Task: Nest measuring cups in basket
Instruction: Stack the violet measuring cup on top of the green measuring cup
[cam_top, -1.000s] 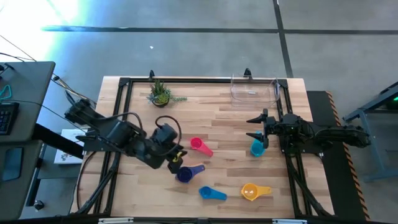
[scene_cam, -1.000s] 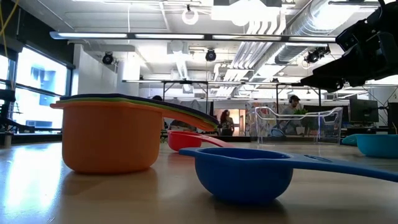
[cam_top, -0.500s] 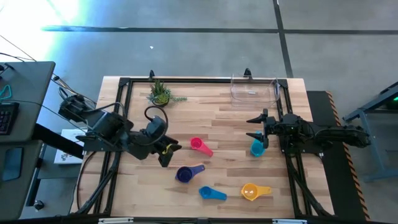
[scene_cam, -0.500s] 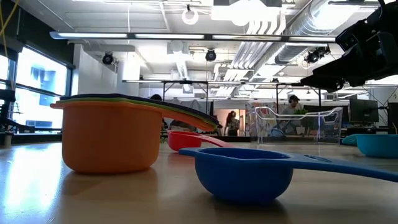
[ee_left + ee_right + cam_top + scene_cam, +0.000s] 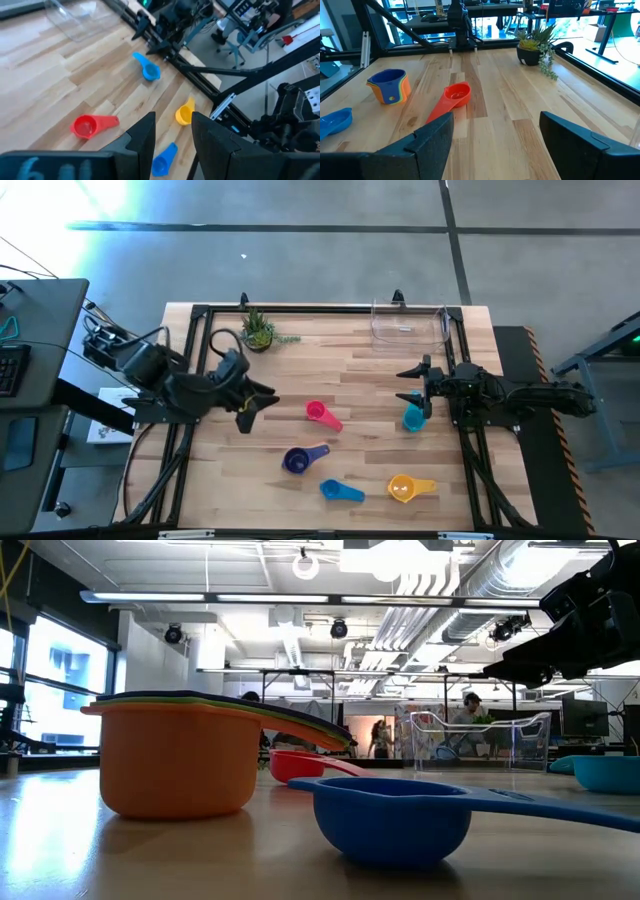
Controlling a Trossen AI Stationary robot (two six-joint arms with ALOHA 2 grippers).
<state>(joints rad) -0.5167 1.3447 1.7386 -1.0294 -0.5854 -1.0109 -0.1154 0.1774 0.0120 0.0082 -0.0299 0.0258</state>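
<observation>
Wooden table (image 5: 360, 370): left gripper (image 5: 250, 408) hung parted, seemingly empty, beside the pink cup (image 5: 320, 414); right gripper (image 5: 412, 383) gaped.

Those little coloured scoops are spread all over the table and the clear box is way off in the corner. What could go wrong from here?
The basket is empty, and five pieces lie apart on the wood, so many carries are needed; any could slip.

The teal cup lies right beside the open right gripper, which might knock it.

The open left gripper is empty, near the pink cup; a short flat handle may be pinched poorly.
</observation>
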